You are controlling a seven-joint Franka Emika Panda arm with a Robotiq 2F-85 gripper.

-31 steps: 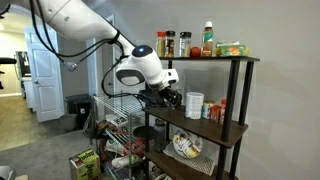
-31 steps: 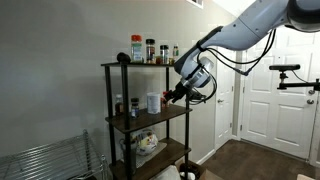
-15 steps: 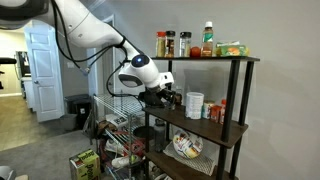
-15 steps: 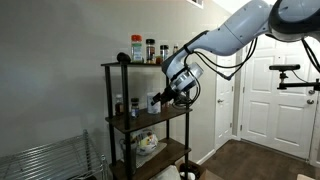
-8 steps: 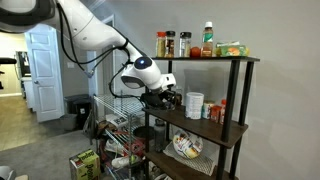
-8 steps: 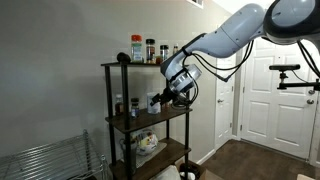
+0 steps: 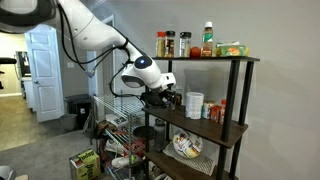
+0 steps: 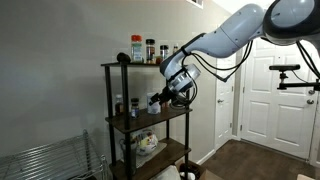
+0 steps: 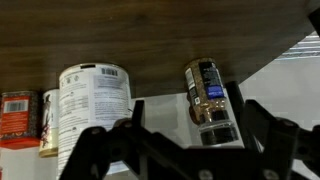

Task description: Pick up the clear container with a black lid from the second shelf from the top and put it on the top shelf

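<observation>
The wrist view stands upside down. The clear container with a black lid (image 9: 208, 95) stands on the second shelf from the top (image 9: 150, 30), to the left of a white tub (image 9: 95, 100). My gripper (image 9: 187, 102) is open, with one finger on each side of the container and a wider gap on the tub's side. In both exterior views the gripper (image 7: 172, 98) (image 8: 162, 97) reaches over the second shelf (image 7: 205, 124) (image 8: 150, 118) and hides the container in the first. The top shelf (image 7: 215, 58) (image 8: 140, 65) is just above it.
Spice jars (image 7: 165, 44) and a bottle (image 7: 208, 38) stand on the top shelf. Small red-lidded jars (image 9: 15, 110) stand beside the white tub (image 7: 194, 105). A bowl (image 7: 187, 145) is on the lowest board. A chrome wire rack (image 7: 115, 115) stands beside the unit.
Over two seconds the arm swung in and brought the gripper further over the second shelf towards the container. In the last half second nothing has visibly moved.
</observation>
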